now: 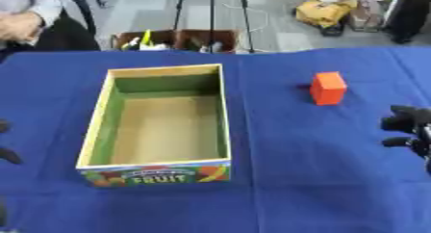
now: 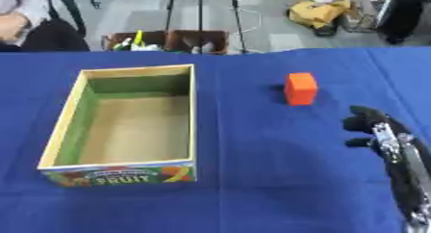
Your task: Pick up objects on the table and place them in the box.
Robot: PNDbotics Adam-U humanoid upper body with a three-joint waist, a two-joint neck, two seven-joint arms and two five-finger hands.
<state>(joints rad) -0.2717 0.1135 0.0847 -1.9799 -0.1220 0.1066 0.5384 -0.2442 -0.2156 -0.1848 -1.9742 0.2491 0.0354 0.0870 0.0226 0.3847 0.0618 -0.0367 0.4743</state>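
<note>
Ahead of the right hand point(image 1: 411, 131) and a little to its left, in the left eye view, an orange block point(image 1: 328, 88) stands upright on the blue table point(image 1: 278, 145), apart from the fingers. Only dark curled fingertips show at the right edge here, holding nothing. Well off to the hand's left sits the box point(image 1: 97, 126) — its floor is bare. Dark bits of the left hand point(image 1: 6, 155) show at the left edge; I cannot tell its state.

From the right eye view, the right hand point(image 2: 370, 126) shows with its forearm, fingers curled and empty, the block point(image 2: 300, 88) just beyond and left of them, untouched. The box point(image 2: 59, 131) lies far left — nothing inside. By my reading, the task is barely begun: reach, grasp, carry and drop all remain.
</note>
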